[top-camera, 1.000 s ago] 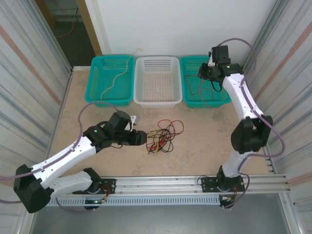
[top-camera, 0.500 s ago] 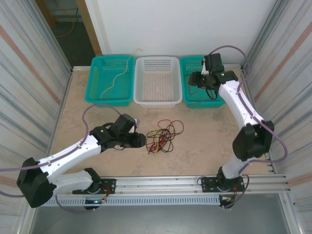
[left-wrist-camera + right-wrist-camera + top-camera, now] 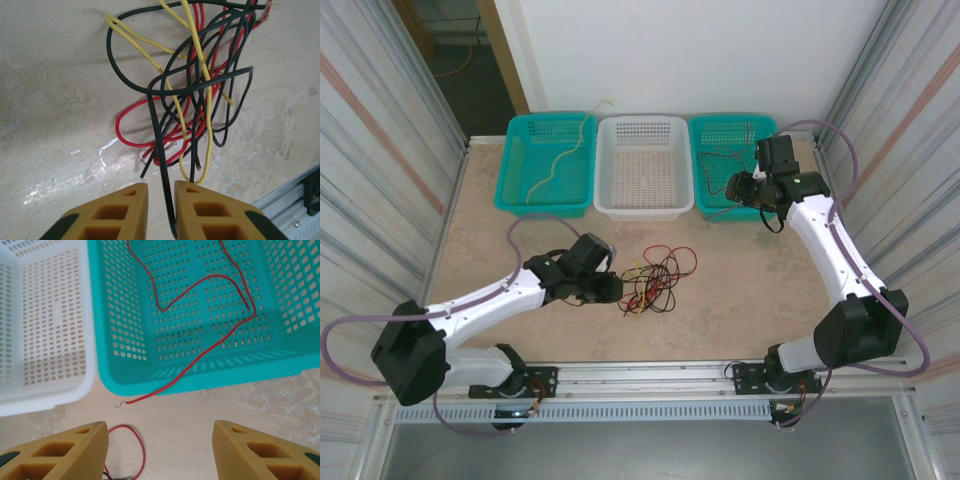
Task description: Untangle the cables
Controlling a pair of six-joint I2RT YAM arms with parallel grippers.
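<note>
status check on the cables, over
Left gripper: jaws narrow around a black cable of the tangle, not clamped yet. Right gripper: jaws wide, empty, by teal basket. Red cable trails over its rim.

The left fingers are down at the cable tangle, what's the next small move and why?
Probably finish closing the left fingers, then pull back slowly. They straddle one black cable, not yet clamped, and that strand loops through the red, yellow and black tangle, so a gentle pull should show whether it slides free.
</note>
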